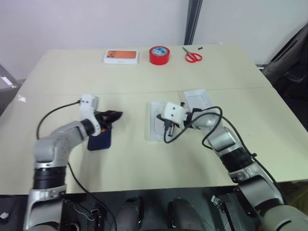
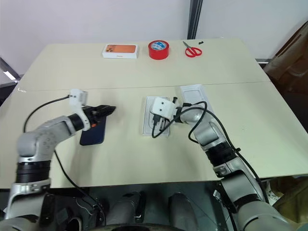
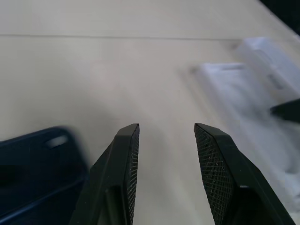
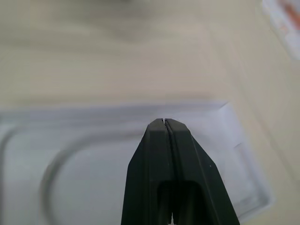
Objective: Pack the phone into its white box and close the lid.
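The dark blue phone [image 1: 99, 140] lies flat on the table, partly under my left forearm. My left gripper [image 1: 115, 115] hovers just past the phone's far end, open with nothing between its fingers [image 3: 126, 154]. My right gripper [image 1: 164, 126] is shut and empty, held low over a thin white insert [image 4: 93, 154] with a rounded recess at the table's middle. Whether the white box lies under that insert I cannot tell. Beside it, further back on the right, lies a shallow white piece with a pale inside, seemingly the lid [image 1: 197, 99], open side up.
Along the table's far edge stand a white box with an orange picture [image 1: 121, 57], a red tape roll [image 1: 159, 55] and red scissors [image 1: 193, 56]. Black cables loop from both wrists. Bare tabletop [image 1: 130, 159] lies between the phone and the insert.
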`<state>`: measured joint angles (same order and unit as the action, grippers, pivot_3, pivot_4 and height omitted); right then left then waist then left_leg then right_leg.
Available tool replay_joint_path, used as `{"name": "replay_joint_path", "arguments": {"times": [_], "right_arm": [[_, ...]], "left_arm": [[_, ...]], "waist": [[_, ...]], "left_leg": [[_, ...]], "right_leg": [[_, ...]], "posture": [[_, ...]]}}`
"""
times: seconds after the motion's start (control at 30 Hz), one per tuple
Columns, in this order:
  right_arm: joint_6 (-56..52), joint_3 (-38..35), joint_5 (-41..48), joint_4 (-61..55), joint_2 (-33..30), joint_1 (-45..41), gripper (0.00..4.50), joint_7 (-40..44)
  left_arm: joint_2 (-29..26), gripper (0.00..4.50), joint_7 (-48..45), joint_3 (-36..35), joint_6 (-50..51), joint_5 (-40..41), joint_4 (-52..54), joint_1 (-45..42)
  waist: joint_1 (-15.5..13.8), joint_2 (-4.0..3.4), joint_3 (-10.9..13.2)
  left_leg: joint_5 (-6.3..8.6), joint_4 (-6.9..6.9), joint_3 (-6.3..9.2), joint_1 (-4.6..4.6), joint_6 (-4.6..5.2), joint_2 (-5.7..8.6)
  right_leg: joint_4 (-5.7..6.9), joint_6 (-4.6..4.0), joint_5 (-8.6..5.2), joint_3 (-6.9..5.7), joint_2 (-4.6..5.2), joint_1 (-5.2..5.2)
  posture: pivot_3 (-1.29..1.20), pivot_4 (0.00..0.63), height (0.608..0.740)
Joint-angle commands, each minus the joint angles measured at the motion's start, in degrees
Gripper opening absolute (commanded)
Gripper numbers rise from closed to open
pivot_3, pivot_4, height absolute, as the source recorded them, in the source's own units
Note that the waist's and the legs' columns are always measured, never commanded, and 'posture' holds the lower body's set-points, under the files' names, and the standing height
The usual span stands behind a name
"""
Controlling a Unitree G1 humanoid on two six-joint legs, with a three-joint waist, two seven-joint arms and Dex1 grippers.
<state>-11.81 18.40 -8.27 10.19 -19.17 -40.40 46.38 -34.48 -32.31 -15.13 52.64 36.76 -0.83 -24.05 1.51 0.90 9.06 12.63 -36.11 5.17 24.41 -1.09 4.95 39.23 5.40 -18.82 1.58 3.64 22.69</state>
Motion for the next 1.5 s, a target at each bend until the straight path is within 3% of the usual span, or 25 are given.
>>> {"name": "replay_joint_path", "arguments": {"times": [0.03, 0.4, 0.5, 0.63, 0.93, 1.07, 1.5], "right_arm": [[-2.35, 0.95, 0.3, -1.22, 4.06, -2.73, 0.04, -2.0], [-4.51, 11.14, -5.48, 3.73, 15.7, -5.33, 0.04, -5.98], [-3.47, 12.75, -6.71, 5.68, 17.01, -5.77, 0.0, -6.48], [-3.97, 14.2, -8.04, 8.72, 18.7, -6.33, 0.0, -7.24], [-3.26, 15.4, -9.15, 13.38, 20.73, -7.16, 0.0, -7.17], [-4.59, 15.41, -8.42, 13.04, 22.26, -6.79, 0.0, -5.76], [-4.6, 16.3, -12.02, 14.23, 20.01, -6.82, 0.0, -6.84]], "left_arm": [[-5.23, 1.99, -5.11, -4.01, 0.68, 1.16, -5.12, 0.23], [-9.22, 1.99, -11.81, -5.51, 1.66, 0.67, -16.97, 2.31], [-8.6, 2.75, -11.32, -4.82, 0.61, -0.7, -18.27, 1.97], [-8.99, 4.45, -11.36, -3.29, 0.84, -1.92, -18.43, 1.51], [-8.13, 4.45, -14.79, -1.33, 13.29, 2.44, -18.3, 0.8], [-8.81, 4.45, -15.68, 2.65, 16.48, 1.39, -15.36, 2.69], [-3.78, 4.45, -14.23, 7.07, 16.49, -0.94, -12.75, 4.07]], "waist": [[0.13, -0.01, 0.0], [-0.07, 0.0, 0.0], [0.09, 0.02, -0.01], [0.05, 0.01, -0.03], [0.84, -0.01, -0.05], [0.93, -0.06, -0.08], [-0.34, -0.6, -0.48]], "left_leg": [[-0.01, 0.01, 0.01, 0.0, -0.02, -0.01], [-0.01, 0.01, 0.04, -0.01, -0.02, 0.03], [-0.02, 0.02, 0.04, 0.03, -0.04, 0.04], [-0.02, -0.01, 0.06, -0.04, -0.04, 0.05], [-0.03, 0.06, 0.08, -0.06, -0.05, 0.05], [-0.03, 0.06, 0.08, -0.06, -0.05, 0.05], [0.05, 0.17, 0.06, -0.71, 0.06, 0.15]], "right_leg": [[0.01, 0.0, 0.0, -0.01, -0.01, 0.0], [0.04, -0.01, 0.0, -0.03, 0.02, 0.26], [0.12, -0.01, 0.01, -0.03, 0.03, 0.34], [0.13, -0.03, 0.01, -0.05, 0.03, 0.26], [0.2, -0.02, 0.01, -0.05, 0.03, 0.3], [0.2, -0.02, 0.01, -0.04, 0.03, 0.29], [0.02, -0.02, 0.01, -0.04, 0.14, -0.38]], "posture": [[0.0, 0.15, 0.734], [0.0, 0.15, 0.734], [0.0, 0.15, 0.734], [0.0, 0.15, 0.734], [0.0, 0.15, 0.734], [0.0, 0.15, 0.734], [0.0, 0.15, 0.734]]}}
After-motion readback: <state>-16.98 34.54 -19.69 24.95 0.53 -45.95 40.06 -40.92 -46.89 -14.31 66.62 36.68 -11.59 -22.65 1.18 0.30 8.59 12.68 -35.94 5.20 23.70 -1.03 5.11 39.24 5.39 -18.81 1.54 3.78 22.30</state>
